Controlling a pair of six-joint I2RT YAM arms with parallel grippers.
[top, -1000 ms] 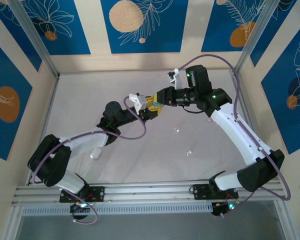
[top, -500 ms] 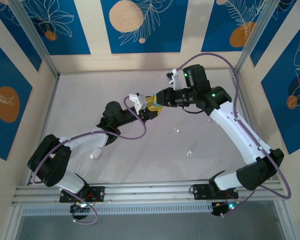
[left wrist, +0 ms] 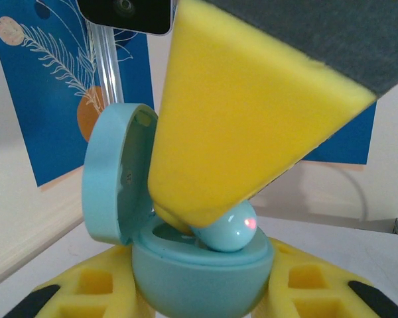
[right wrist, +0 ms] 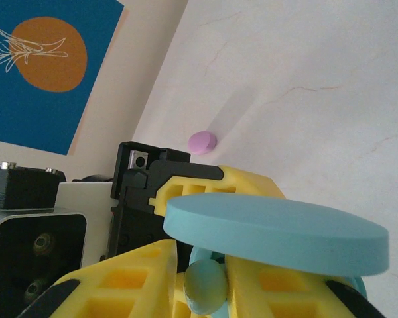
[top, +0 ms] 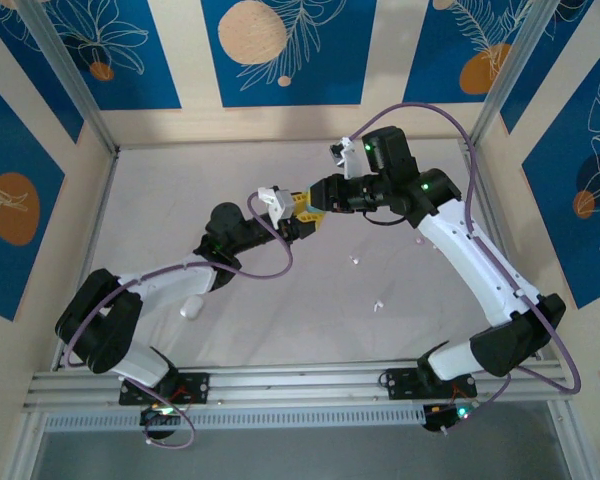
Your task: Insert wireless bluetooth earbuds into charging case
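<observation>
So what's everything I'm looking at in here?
blue case: one, light blue, lid open, gripped by the left gripper.
blue earbud: one, light blue, sitting in the blue case, between the fingers of the right gripper.
white earbuds: two, white, loose on the table, apart from each other.
white case: one, white, on the table by the left arm.
pink oval thing: one, pink, on the table; too small to identify.
posters: several, blue with orange circles, on the walls.
arms: two, white and black; the right arm meets the left arm mid-table.
grippers: two, yellow fingers, at the arm tips.
</observation>
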